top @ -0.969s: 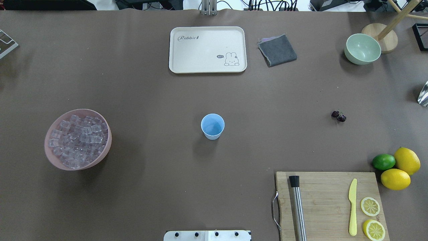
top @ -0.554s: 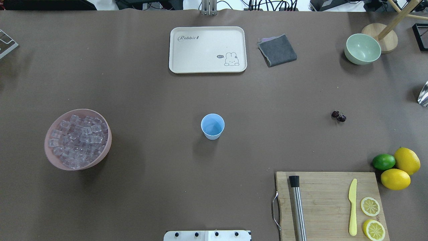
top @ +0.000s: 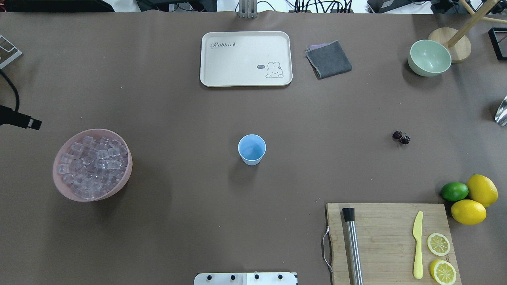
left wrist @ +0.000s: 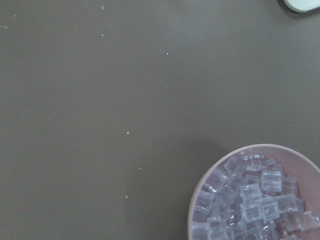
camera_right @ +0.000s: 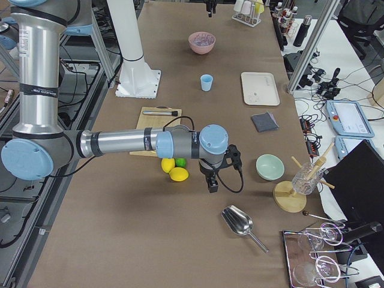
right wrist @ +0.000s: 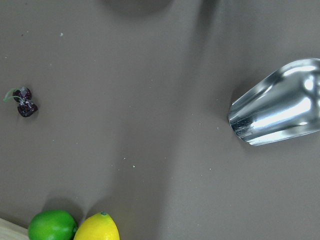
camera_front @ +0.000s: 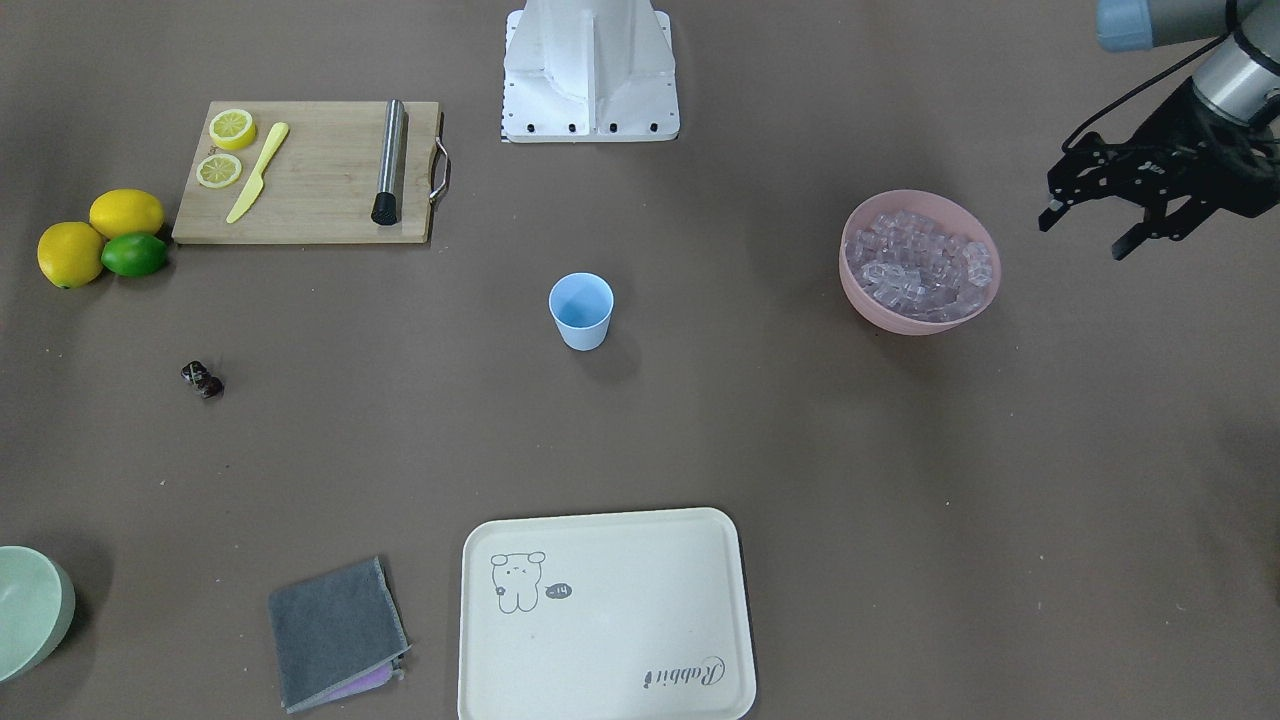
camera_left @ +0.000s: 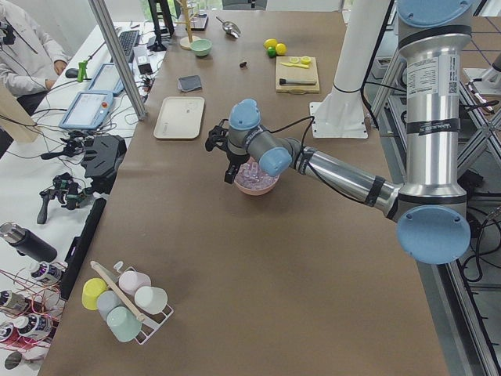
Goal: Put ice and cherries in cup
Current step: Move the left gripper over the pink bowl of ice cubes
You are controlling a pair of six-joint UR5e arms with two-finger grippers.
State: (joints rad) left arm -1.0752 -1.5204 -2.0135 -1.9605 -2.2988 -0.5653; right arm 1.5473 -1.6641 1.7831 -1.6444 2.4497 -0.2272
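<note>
The pale blue cup (top: 252, 149) stands upright and empty mid-table; it also shows in the front view (camera_front: 581, 310). The ice (top: 93, 166) fills a pink bowl (top: 126, 180) on the left, also seen in the front view (camera_front: 918, 262) and the left wrist view (left wrist: 250, 205). The cherries (top: 401, 137) lie on the table to the right, also in the right wrist view (right wrist: 24, 102). My left gripper (camera_front: 1085, 235) is open and empty, above the table just beyond the pink bowl. My right gripper (camera_right: 211, 180) shows only in the right side view, near the lemons; it is open and empty.
A cutting board (top: 380, 229) with a muddler, a yellow knife and lemon slices lies front right. Two lemons and a lime (top: 454, 191) sit beside it. A cream tray (top: 245, 58), a grey cloth (top: 328, 59), a green bowl (top: 429, 57) and a metal scoop (right wrist: 280, 105) are further off.
Part of my left gripper has come into the overhead view at the left edge, above the pink bowl. Nothing on the table has moved.
</note>
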